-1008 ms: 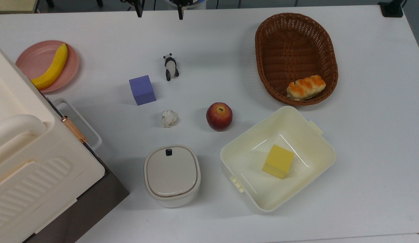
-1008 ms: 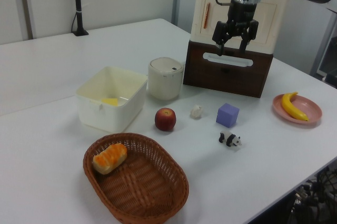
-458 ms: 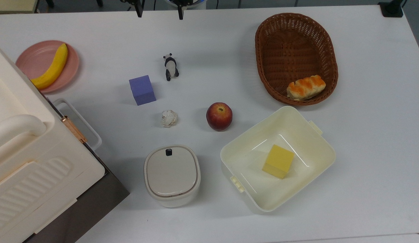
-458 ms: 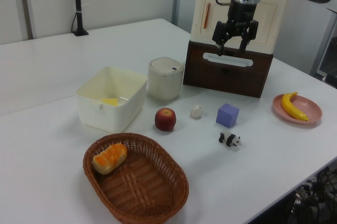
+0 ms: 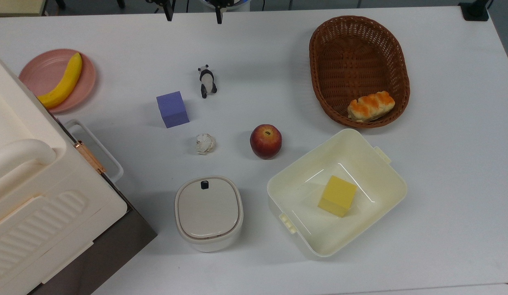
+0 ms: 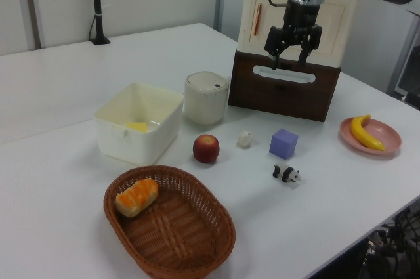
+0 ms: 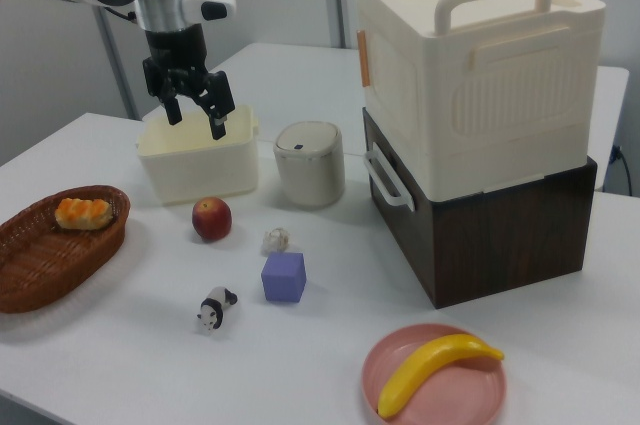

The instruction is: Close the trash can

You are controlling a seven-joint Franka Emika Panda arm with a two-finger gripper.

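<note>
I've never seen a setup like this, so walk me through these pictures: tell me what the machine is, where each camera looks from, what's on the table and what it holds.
The machine is a robot arm ending in a two-finger gripper. Its fingers are apart and hold nothing; it hangs in the air above the table.

There are three cameras. The top view looks straight down. The left view and right view look across the table from opposite sides.

On the table: a small trash can with its flat lid down, an open cream tub with a yellow block inside, an apple, a crumpled paper ball, a purple cube, a toy panda, a wicker basket holding a bread roll, a banana on a pink plate, and a big cream box stacked on a dark wooden one.
</note>
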